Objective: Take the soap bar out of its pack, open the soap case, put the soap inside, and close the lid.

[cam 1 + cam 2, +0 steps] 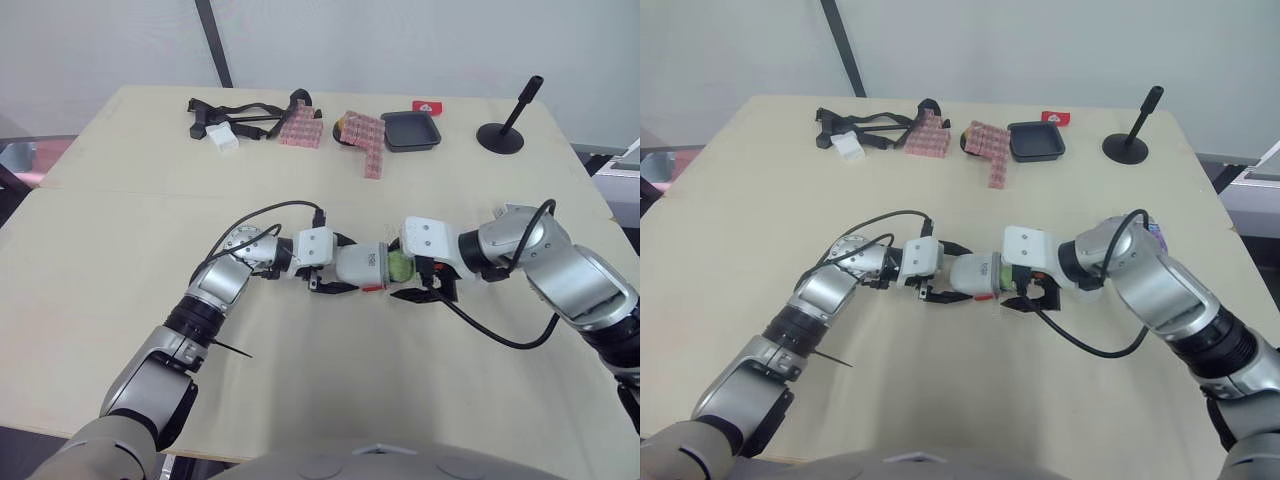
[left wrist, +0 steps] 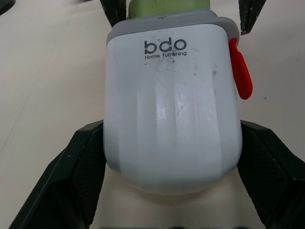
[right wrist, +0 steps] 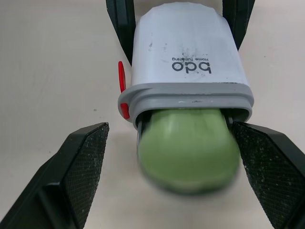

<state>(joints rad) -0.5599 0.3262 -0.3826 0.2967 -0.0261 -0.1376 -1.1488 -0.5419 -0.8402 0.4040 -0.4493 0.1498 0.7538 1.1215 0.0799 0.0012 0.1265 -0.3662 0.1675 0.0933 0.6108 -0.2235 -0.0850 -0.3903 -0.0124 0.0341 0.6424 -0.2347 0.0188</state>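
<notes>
Soap case (image 2: 171, 105), white with a grey rim and a red tab (image 2: 240, 71) on one side, is held off the table (image 1: 300, 380), clamped across its closed end between the two fingers of the left gripper (image 2: 171, 126). Its long axis runs level, straight from one gripper to the other, with the open mouth facing the right gripper (image 3: 169, 131). Soap bar (image 3: 188, 148), green, sits partway in that mouth: the inner end is past the grey rim and the rounded outer end sticks out toward the right arm. Soap axis is in line with the case axis. Right gripper spread wide, one finger on each side of the jutting end. One pad looks close against the soap's edge and the other stands well apart, so it has no grip on the bar. Judgement: the right gripper, just beyond the mouth, is the one placed to push the bar home along the case axis while the left braces the far end. No lid seen at the mouth. Black tray (image 1: 411, 130) and pink packs (image 1: 303, 128) lie well beyond the case, toward the table's far edge.
</notes>
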